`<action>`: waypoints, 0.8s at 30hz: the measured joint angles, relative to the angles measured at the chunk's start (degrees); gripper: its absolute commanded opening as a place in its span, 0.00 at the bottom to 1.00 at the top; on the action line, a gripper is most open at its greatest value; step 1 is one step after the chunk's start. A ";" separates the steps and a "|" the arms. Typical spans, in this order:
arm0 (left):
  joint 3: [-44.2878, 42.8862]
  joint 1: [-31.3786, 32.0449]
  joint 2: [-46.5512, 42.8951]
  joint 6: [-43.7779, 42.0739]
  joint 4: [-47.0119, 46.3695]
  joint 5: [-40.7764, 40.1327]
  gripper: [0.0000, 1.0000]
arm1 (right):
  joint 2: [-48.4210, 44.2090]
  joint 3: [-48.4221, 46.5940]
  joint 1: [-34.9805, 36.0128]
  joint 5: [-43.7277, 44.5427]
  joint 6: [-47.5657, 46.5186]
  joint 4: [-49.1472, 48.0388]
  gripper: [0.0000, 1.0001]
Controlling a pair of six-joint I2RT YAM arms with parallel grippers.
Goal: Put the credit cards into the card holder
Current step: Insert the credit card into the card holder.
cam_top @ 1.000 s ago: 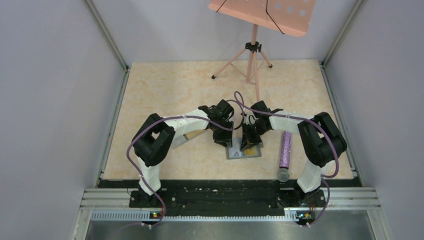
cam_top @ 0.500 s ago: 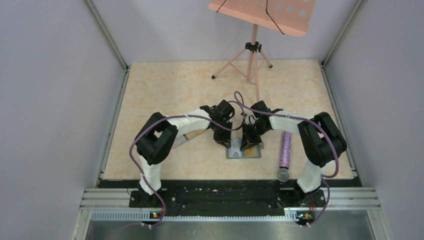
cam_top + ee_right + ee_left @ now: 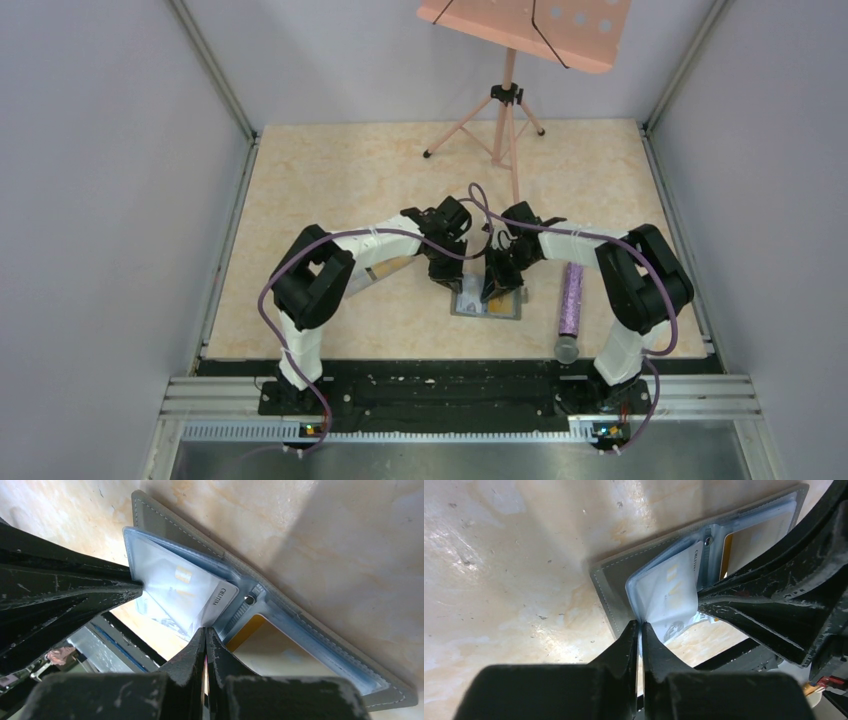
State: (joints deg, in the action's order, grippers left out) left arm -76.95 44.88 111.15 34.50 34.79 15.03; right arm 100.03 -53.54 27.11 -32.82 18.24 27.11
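Observation:
The grey card holder (image 3: pixel 487 304) lies open on the table between both arms. A clear sleeve leaf stands lifted from it, with a whitish credit card (image 3: pixel 674 587) (image 3: pixel 185 587) inside. My left gripper (image 3: pixel 640 624) (image 3: pixel 447 284) is shut on that leaf's outer corner. A yellow credit card (image 3: pixel 280 655) (image 3: pixel 749 545) sits in the holder's other pocket. My right gripper (image 3: pixel 205 630) (image 3: pixel 493 290) is shut, its tips at the leaf's edge near the spine. Whether they pinch the leaf cannot be told.
A purple tube (image 3: pixel 571 298) lies right of the holder, beside the right arm. A pale object with a yellowish part (image 3: pixel 390 270) shows under the left forearm. A pink music stand (image 3: pixel 508 100) stands at the back of the table.
The left jaws have closed onto the sleeve leaf's corner, and the left arm has shifted slightly right. The right arm has not moved.

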 measured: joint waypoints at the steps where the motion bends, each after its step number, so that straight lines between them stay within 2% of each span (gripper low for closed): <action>1: -0.15 0.00 0.00 -0.07 0.04 -0.07 0.02 | 0.00 -0.02 0.00 0.02 0.00 0.11 0.00; 10: -1.27 0.37 0.00 -0.44 0.63 -0.52 0.01 | 0.00 -0.02 0.04 -1.01 0.90 -0.39 0.00; 15: -2.05 0.83 0.00 -1.01 1.29 -0.66 0.17 | 0.00 -0.02 0.02 -1.68 1.46 -0.74 0.00; 18: -2.49 1.11 0.00 -1.42 1.73 -0.98 0.19 | 0.00 -0.02 0.02 -1.90 1.77 -0.98 0.00; 20: -2.86 1.36 0.00 -1.53 1.88 -1.09 0.14 | 0.00 -0.02 0.02 -1.97 1.97 -1.07 0.00; 22: -2.93 1.49 0.00 -1.64 1.92 -1.25 0.01 | 0.00 -0.02 -0.02 -2.05 2.38 -1.16 0.00; 24: -2.95 1.49 0.00 -1.77 2.05 -1.42 0.00 | -0.02 -0.02 -0.07 -2.34 2.67 -1.33 0.00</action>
State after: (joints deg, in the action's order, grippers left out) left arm -79.90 46.37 111.15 32.73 36.84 13.61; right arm 100.01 -53.56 27.05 -35.16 20.91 25.78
